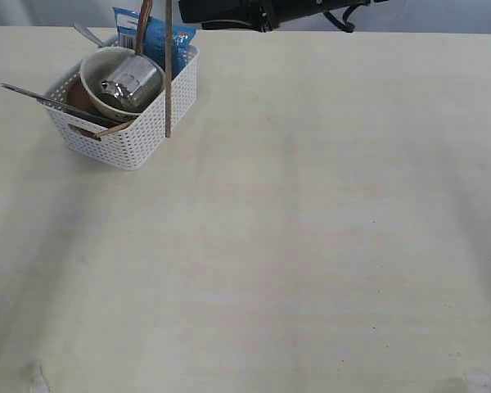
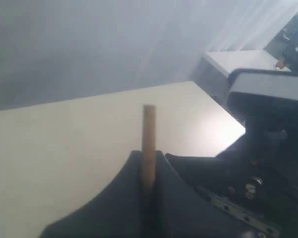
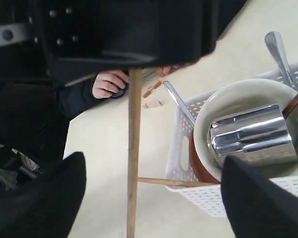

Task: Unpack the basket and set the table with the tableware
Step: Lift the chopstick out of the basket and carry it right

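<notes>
The white basket [image 1: 131,115] stands at the far left of the table [image 1: 311,246]. In it, a cream bowl [image 1: 98,82] holds the steel cup [image 1: 131,82] on its side. A steel utensil [image 1: 41,97] pokes out over the rim, and a dark red spoon handle [image 1: 143,24] leans up. My left gripper [image 2: 149,158] is shut on one wooden chopstick [image 1: 168,82], which hangs upright beside the basket. A second chopstick [image 3: 174,182] lies across the basket's corner. My right gripper [image 3: 154,198] is open, looking down on the basket [image 3: 179,148], cup [image 3: 253,134] and reddish-brown plate [image 3: 196,166].
A blue snack packet [image 1: 159,37] stands at the back of the basket. A black arm part [image 1: 262,12] crosses the top edge of the exterior view. A person's hand [image 3: 109,84] and small wooden pieces [image 3: 151,96] lie near the edge of the table.
</notes>
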You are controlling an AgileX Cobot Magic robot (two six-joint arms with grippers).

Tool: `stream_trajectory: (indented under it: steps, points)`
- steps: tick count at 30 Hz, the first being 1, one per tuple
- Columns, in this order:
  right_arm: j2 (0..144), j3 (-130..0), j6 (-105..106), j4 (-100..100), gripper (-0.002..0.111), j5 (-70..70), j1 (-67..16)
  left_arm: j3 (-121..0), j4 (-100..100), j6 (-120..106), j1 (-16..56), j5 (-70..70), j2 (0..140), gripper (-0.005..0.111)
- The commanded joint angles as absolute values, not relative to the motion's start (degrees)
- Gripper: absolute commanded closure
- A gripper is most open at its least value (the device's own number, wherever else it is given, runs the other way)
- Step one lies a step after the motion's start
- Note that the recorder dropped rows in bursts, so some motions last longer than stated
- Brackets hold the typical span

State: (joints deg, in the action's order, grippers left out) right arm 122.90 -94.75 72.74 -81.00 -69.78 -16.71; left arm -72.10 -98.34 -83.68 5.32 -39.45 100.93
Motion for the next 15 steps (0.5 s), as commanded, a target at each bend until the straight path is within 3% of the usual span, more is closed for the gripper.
stream_trajectory:
  steps: [1, 15]
  points:
    - [122.54, -94.53, 73.8, -82.4, 0.037, -69.96, -17.17, -71.43, -99.95, -85.22, 5.32, -43.07, 100.28, 0.107]
    - [122.54, -94.32, 76.24, -82.09, 0.037, -69.96, -22.28, -71.43, -99.95, -85.06, 5.21, -43.39, 100.28, 0.107]
